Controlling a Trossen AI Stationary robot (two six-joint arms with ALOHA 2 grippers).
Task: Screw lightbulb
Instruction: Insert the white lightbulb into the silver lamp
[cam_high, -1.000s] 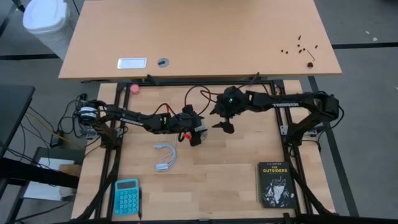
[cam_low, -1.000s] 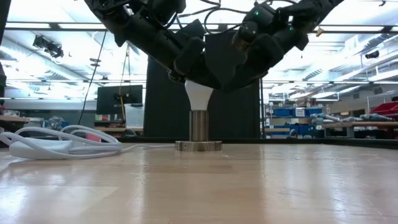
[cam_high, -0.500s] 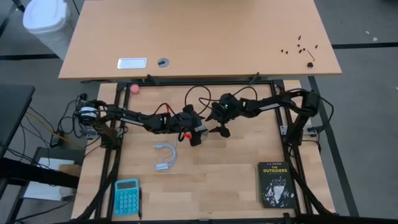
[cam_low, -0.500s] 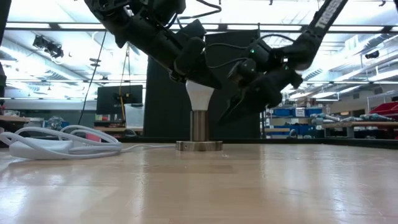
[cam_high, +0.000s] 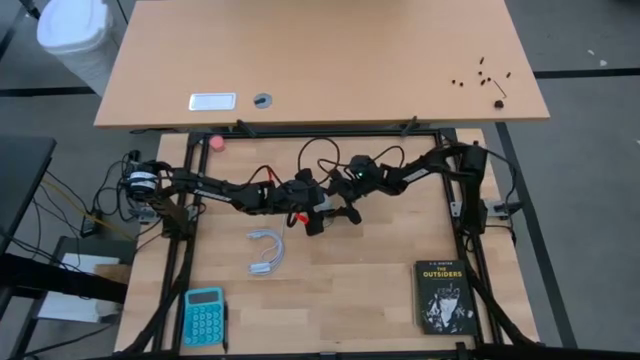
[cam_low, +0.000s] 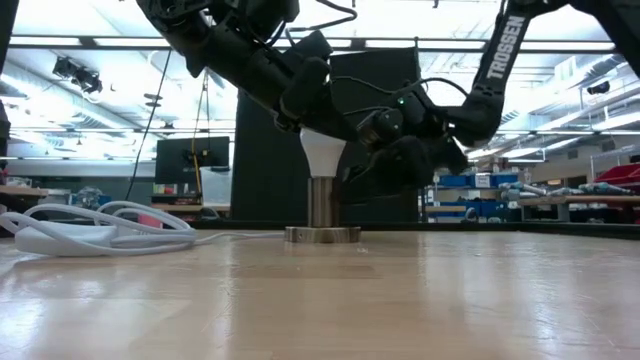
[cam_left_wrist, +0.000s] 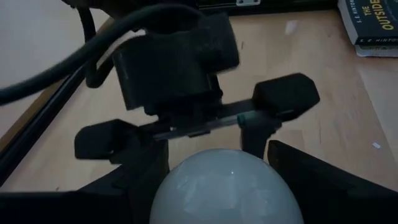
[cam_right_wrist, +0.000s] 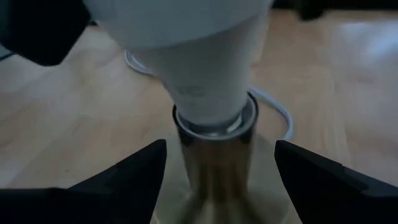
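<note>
You have the lightbulb (cam_low: 322, 152) sitting upright in the shiny metal socket (cam_low: 321, 205), a little up from the middle of the table (cam_high: 380, 280) in the high view. Its narrow end is down inside the socket's tube, and its round white top sticks up.

Your left gripper (cam_low: 305, 100) comes in from 9 o'clock and pinches the round top of the lightbulb. In the left wrist view the white globe fills the space between its two dark fingers (cam_left_wrist: 311, 180), so that claw is closed on the bulb.

Your right gripper (cam_high: 345, 212) comes in from 3 o'clock, low down by the socket. In the right wrist view its two fingers (cam_right_wrist: 134, 171) stand spread, one on each side of the metal tube, and they do not touch it yet. It looks ready to hold the socket so it will not spin.

The socket's white cord (cam_low: 100, 228) lies loose on the table, off toward 9 o'clock in the low view.

So the first part looks done: the bulb is in the socket. You cannot tell from here how far it is screwed in. What is likely left is to pinch the socket tight, then turn the bulb until it stops.
</note>
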